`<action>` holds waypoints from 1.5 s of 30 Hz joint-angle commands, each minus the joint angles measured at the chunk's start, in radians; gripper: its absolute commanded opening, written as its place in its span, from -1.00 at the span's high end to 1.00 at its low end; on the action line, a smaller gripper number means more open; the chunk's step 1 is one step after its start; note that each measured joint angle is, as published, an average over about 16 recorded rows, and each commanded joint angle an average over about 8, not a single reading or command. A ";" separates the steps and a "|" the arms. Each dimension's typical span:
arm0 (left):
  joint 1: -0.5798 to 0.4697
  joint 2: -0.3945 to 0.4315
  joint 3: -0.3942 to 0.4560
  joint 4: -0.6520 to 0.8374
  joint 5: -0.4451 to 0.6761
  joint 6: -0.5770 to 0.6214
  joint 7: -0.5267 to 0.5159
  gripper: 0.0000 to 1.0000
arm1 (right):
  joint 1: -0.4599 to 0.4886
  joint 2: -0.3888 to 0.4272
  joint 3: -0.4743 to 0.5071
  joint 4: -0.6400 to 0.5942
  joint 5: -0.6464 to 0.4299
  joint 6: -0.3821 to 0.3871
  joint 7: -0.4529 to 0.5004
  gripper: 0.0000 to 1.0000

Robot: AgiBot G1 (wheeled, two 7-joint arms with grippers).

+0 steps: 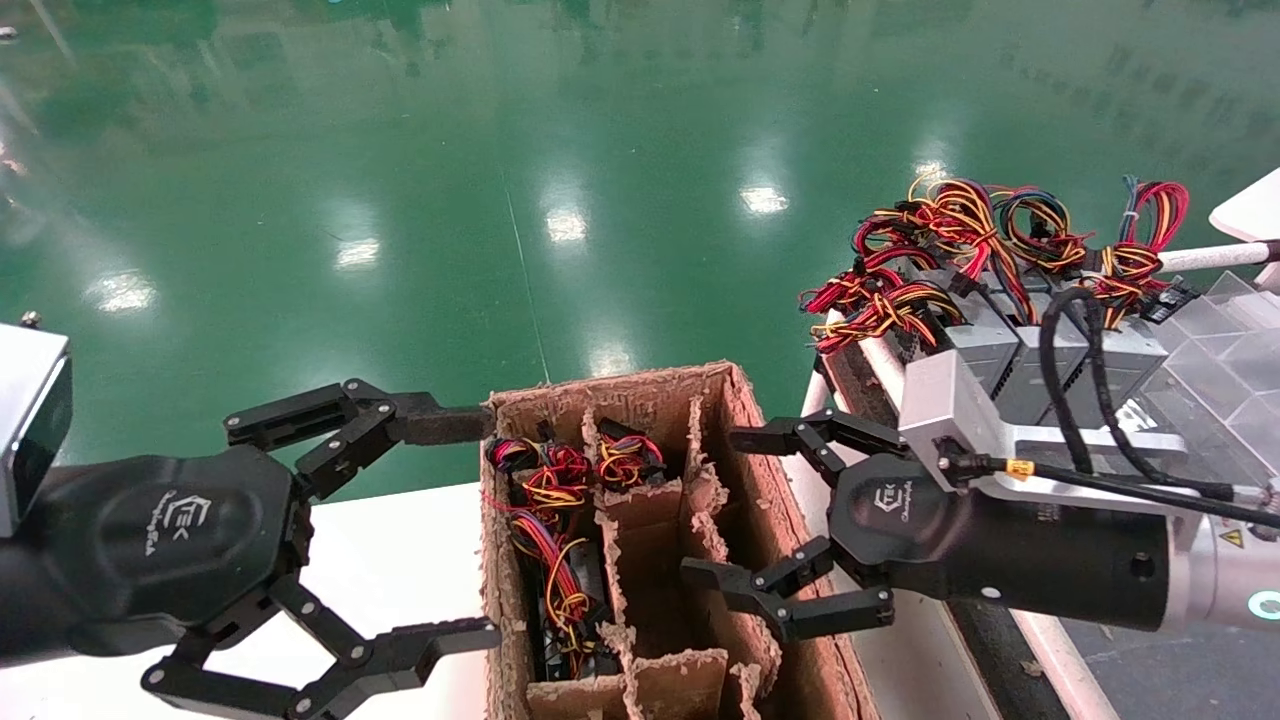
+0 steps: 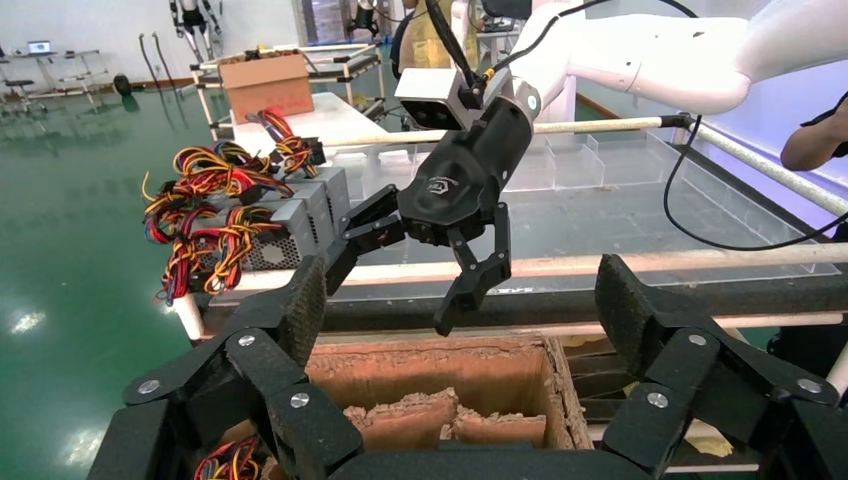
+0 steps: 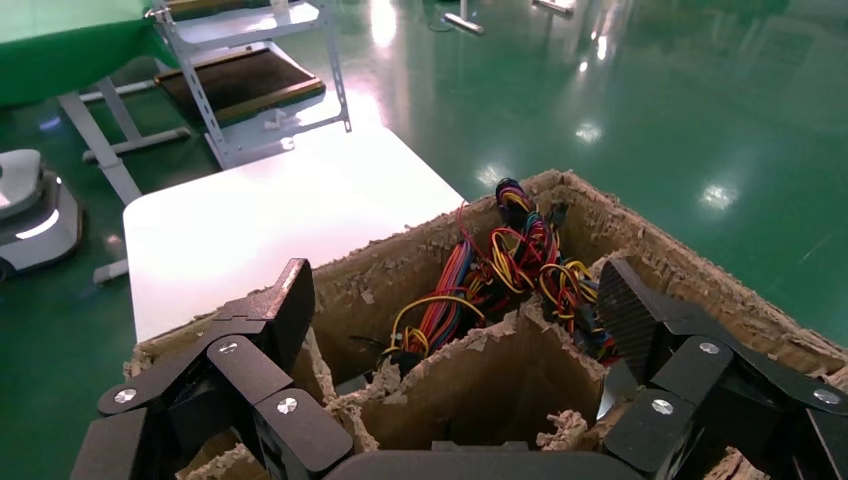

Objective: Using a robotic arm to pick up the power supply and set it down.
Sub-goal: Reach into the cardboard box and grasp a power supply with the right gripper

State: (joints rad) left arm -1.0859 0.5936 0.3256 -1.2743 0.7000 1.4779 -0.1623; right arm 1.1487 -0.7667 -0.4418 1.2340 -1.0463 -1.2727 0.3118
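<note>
Hovering spread-open over the box's (image 1: pixel 770 440) empty right cells, our right claw (image 1: pixel 790 520) needs the supply (image 1: pixel 565 610) lying lengthwise leftward, nearer our open left claw (image 1: pixel 400 530).

Wires (image 1: pixel 560 540) hide what seems a power supply (image 1: pixel 575 640).

Robotic arm (image 1: pixel 1080 560), glossy white with a black cylindrical wrist, grey camera block and black cable, reaches in from the right; its black jointed claw (image 1: pixel 760 520) is spread wide and empty over the right-hand cells of the worn cardboard box (image 1: pixel 790 500). Power supply (image 1: pixel 570 610) sits deep in the box's left column, mostly hidden under its red, yellow, orange and black wires, untouched by the claw.
</note>
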 commanded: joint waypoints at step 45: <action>0.000 0.000 0.001 0.001 -0.001 0.000 0.001 -1.00 | 0.239 -0.501 -0.249 -0.572 -0.287 0.011 -0.071 1.00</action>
State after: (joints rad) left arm -1.0864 0.5932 0.3268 -1.2738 0.6993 1.4777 -0.1616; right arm 1.3870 -1.2655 -0.6903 0.6649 -1.3336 -1.2606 0.2407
